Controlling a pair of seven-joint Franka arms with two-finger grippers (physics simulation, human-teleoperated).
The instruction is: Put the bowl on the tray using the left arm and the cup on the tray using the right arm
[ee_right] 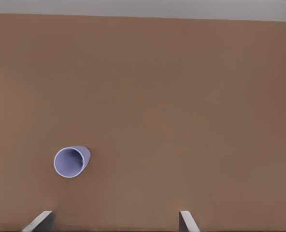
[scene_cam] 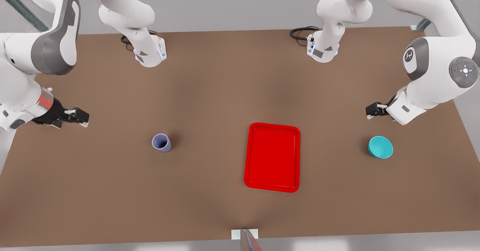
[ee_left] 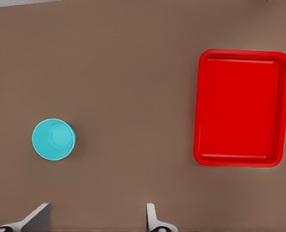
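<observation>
No readable words or numbers anywhere. One mark: a round white logo badge (scene_cam: 409, 56) on the grey joint cover of my left arm (scene_cam: 431, 78), lettering too small to make out. The tray, bowl, cup and worktop carry no print I can read.

left gripper (ee_left: 97, 220) cut off by frame edge — tips alone, right gripper (ee_right: 115, 221) likewise

The bowl (ee_left: 53, 139) stands upright on the brown table (ee_left: 133, 96), well apart from the tray (ee_left: 242, 108) at its three o'clock. The left gripper (ee_left: 97, 220) fingertips spread wide.
</observation>
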